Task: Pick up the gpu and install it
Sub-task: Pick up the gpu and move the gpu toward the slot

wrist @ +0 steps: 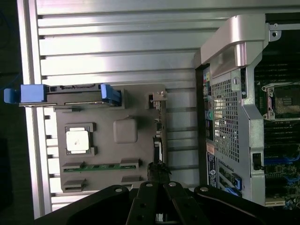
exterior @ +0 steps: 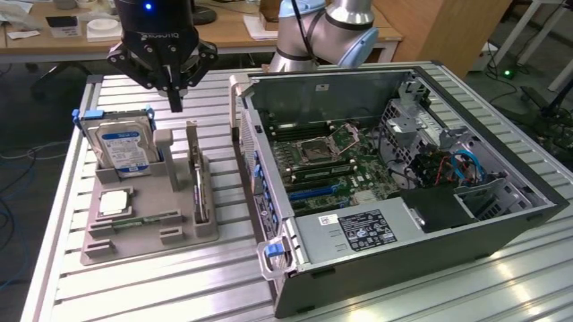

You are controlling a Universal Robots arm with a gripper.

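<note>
Jaws closed, holding nothing, hanging above grey tray. I see gpu standing on edge in its slot there, untouched, beside hard drive.

The table is made of ribbed, shiny metal, the parts holder of matt plastic, the computer case of sheet metal.

The gpu stands edge-on, faces unreadable; in the wrist view one end hides behind the jaws, and the computer case runs off-frame.
</note>
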